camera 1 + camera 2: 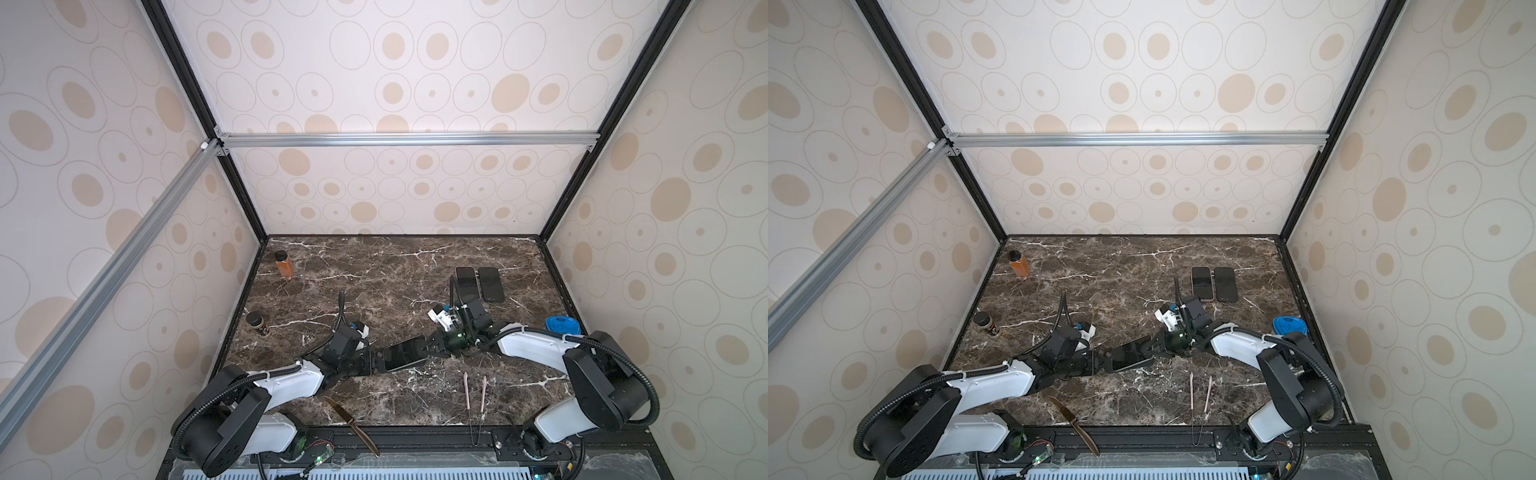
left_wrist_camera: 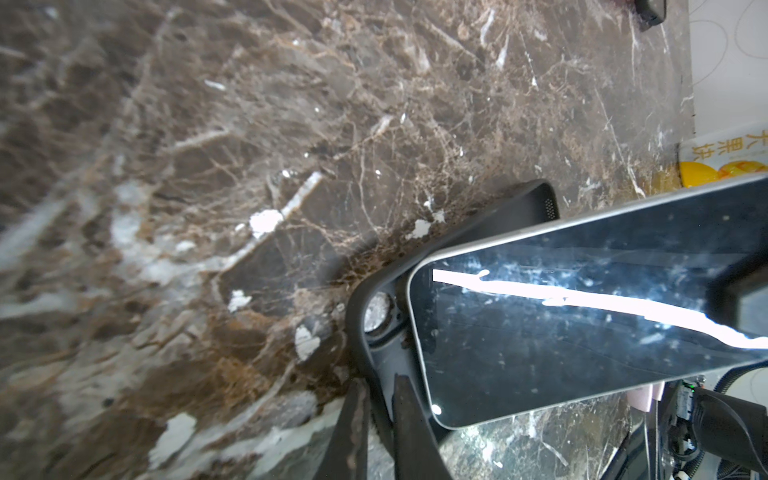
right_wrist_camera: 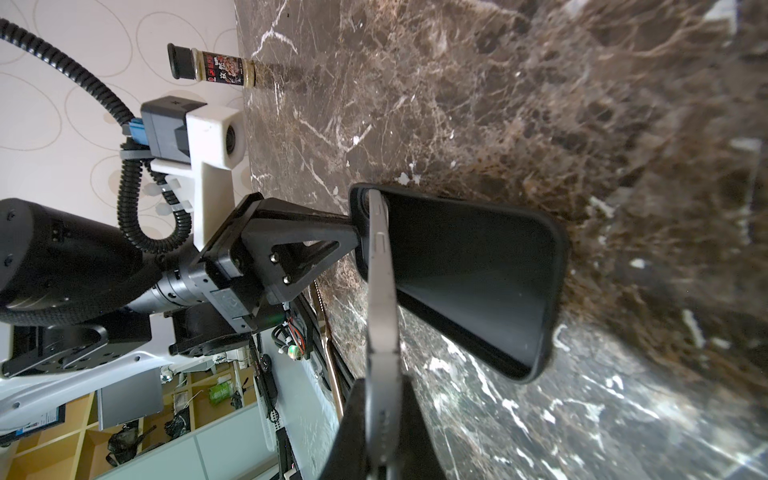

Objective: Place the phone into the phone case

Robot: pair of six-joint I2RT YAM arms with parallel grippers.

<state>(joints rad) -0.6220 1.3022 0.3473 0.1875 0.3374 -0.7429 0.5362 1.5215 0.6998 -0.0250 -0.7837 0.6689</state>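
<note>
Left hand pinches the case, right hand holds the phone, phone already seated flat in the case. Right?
No, not seated. The right wrist view shows the phone meeting the case only at the end near the left hand; the case gapes away from it. The grips are as you say.

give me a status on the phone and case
Left gripper shut on case end, right gripper shut on phone. Phone tilted, one end at case, not seated. Knife and tongs lie apart from it.

light: bright, soft, even | glare: white streak on phone [image 2: 582, 353] screen | blur: tabletop [image 2: 124, 208] fuzzy in wrist views
</note>
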